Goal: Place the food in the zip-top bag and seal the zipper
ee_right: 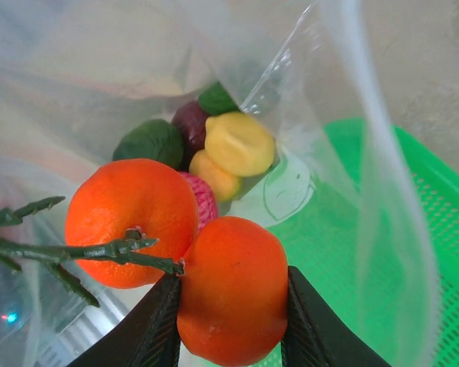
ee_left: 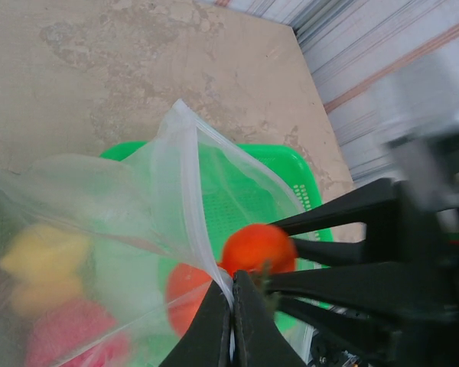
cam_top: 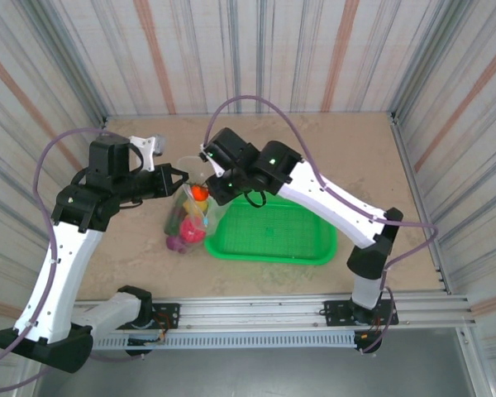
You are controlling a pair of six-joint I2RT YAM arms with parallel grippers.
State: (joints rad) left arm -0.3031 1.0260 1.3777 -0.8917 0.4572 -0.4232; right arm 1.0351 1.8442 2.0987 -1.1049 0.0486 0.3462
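One slip by the left claw (ee_left: 232, 317), clenched on the zipper (ee_left: 191, 191), risked collapsing the bag (ee_left: 99, 199) before the right claw (ee_right: 231, 281) dropped its orange fruit (ee_left: 258, 248).

The left gripper (cam_top: 178, 175) pinches the clear bag (cam_top: 184, 217). The right gripper (cam_top: 208, 192) holds an orange fruit (cam_top: 199, 193) over it, beside the green basket (cam_top: 273, 236).

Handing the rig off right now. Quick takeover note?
Left tool: shut on the zipper of the zip-top bag, holding its mouth open.
Right tool: shut on an orange fruit at the bag's mouth.
Done: several pieces of food lie in the bag, which sits beside the green basket.
Left: drop the orange fruit in, then seal the zipper, which is not yet closed.
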